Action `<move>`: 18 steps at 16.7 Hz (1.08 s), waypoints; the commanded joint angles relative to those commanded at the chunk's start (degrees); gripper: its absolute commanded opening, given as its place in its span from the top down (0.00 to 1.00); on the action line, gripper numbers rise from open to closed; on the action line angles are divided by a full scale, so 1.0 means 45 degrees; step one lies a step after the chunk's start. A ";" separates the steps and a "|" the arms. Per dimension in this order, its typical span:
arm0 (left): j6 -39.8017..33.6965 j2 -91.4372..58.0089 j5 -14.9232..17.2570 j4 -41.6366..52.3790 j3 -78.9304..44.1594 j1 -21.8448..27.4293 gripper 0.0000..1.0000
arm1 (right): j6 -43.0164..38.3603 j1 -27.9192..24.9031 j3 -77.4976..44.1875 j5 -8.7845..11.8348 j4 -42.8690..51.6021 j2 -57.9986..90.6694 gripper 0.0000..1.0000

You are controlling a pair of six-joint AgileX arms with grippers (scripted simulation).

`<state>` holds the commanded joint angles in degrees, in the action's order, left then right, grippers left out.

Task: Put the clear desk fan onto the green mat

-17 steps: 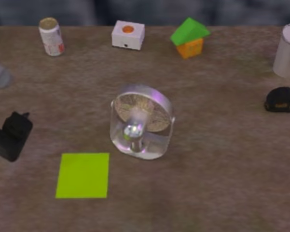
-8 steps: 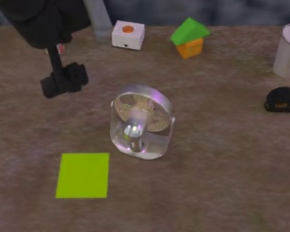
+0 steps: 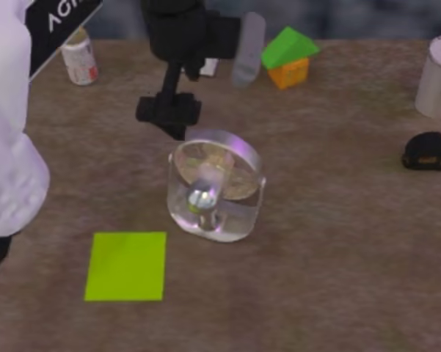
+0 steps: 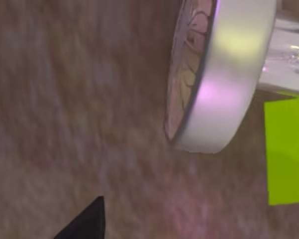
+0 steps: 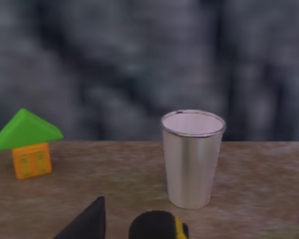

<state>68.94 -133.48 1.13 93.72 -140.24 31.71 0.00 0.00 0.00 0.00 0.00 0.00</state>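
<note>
The clear desk fan (image 3: 215, 183) stands upright mid-table, a glassy rounded housing with a beige grille and silver hub. The green mat (image 3: 126, 265) lies flat to its front left, apart from it. My left gripper (image 3: 169, 114) hangs open just behind the fan's back left rim, holding nothing. In the left wrist view the fan's rim (image 4: 224, 74) and the mat (image 4: 287, 149) show beyond one dark fingertip (image 4: 87, 224). My right gripper is outside the top view; its wrist view shows one dark fingertip (image 5: 87, 221) at the table's right, with nothing held.
Along the back edge stand a can (image 3: 79, 59), a white box (image 3: 209, 67) partly behind my left arm, and a green-roofed orange block (image 3: 288, 55). A metal cup (image 3: 438, 77) and a black-yellow tape measure (image 3: 428, 151) sit at the right.
My left arm has swung from the left side across the back of the table, and its gripper has moved right to just behind the fan. Fan and mat have not moved.
</note>
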 joint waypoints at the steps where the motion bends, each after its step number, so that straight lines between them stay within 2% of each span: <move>1: 0.0354 -0.0649 -0.0039 0.0378 -0.0839 0.0147 0.00 | 0.0000 0.0000 0.0000 0.0000 0.0000 0.0000 0.00; 4: 0.1154 -0.2111 -0.0134 0.1205 -0.2753 0.0478 0.00 | 0.0000 0.0000 0.0000 0.0000 0.0000 0.0000 0.00; 7: 0.1459 -0.2661 -0.0173 0.1505 -0.3480 0.0603 0.00 | 0.0000 0.0000 0.0000 0.0000 0.0000 0.0000 0.00; 14: 0.1462 -0.2594 -0.0168 0.1319 -0.3256 0.0555 0.00 | 0.0000 0.0000 0.0000 0.0000 0.0000 0.0000 0.00; 18: 0.1473 -0.2010 -0.0182 -0.0047 -0.1288 0.0589 0.00 | 0.0000 0.0000 0.0000 0.0000 0.0000 0.0000 0.00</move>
<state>75.57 -142.52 0.31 93.51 -146.04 34.36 0.00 0.00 0.00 0.00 0.00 0.00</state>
